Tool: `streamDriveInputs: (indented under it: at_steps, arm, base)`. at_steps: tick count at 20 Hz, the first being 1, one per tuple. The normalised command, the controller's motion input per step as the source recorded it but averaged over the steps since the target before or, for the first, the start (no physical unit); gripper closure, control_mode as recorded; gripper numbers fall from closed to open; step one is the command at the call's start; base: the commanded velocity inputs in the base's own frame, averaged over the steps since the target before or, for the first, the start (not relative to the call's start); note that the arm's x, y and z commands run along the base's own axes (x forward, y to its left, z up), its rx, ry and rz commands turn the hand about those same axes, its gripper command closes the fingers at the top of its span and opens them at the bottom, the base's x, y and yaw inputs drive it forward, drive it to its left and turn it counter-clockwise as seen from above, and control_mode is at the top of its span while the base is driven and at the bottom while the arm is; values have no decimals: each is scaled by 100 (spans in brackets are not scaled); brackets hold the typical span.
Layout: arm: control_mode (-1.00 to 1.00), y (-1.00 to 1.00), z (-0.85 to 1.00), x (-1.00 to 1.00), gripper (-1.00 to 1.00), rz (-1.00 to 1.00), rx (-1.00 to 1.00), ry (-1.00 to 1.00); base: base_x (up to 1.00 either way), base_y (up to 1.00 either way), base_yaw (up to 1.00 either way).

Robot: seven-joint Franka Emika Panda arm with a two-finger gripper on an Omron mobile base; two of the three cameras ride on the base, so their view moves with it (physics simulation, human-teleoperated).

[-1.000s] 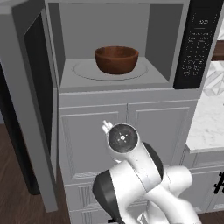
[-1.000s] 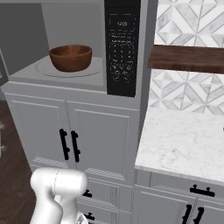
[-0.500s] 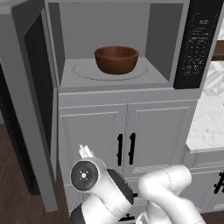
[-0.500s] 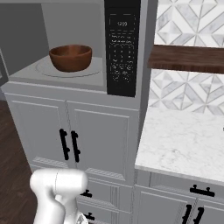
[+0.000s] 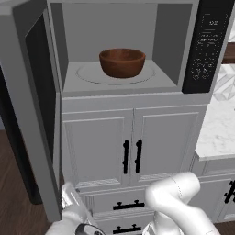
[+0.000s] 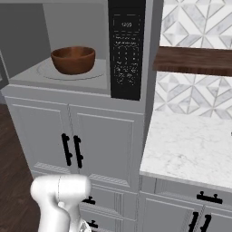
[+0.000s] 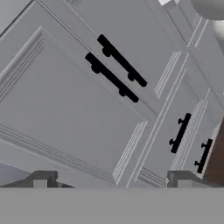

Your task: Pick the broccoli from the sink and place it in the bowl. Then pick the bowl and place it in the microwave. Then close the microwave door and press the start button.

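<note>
The reddish-brown bowl (image 5: pixel 122 62) (image 6: pixel 73 59) sits on the round turntable inside the microwave (image 5: pixel 124 85) (image 6: pixel 27 74). Its inside is hidden from here, so the broccoli is hidden, and the sink is out of view. The microwave door (image 5: pixel 34 105) stands swung open at the left. The black control panel (image 5: pixel 206 46) (image 6: pixel 127 50) is to the right of the cavity. My gripper (image 7: pixel 111 181) is open with nothing between its fingers. It hangs low in front of the grey cabinet doors, well below the bowl and the microwave.
Below the microwave are grey cabinet doors with black bar handles (image 5: pixel 132 156) (image 6: pixel 71 149) (image 7: pixel 116 70) and drawers underneath (image 7: pixel 179 133). A white marble counter (image 6: pixel 190 145) and a dark wood shelf (image 6: pixel 195 59) lie to the right. My arm (image 5: pixel 174 197) bends low in front of the cabinets.
The arm has swung down and to the left, taking the hand from mid-cabinet height to the bottom left of the left base view. The bowl and door have not moved.
</note>
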Motion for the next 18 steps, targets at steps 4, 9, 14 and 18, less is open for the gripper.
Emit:
streamDriveInputs:
  at_steps: [4, 9, 14, 18]
  arm:
    - [-100, 98, -45, 27, -100, 0, -20, -29]
    - [-100, 100, 0, 36, -100, -2, -16, -23]
    - [-100, 100, 18, 19, -100, -4, -14, -23]
    - [-100, 95, 42, 2, -100, -7, -11, -21]
  base:
    - [0, 0, 0]
    - [0, 0, 0]
    - [0, 0, 0]
    - [0, 0, 0]
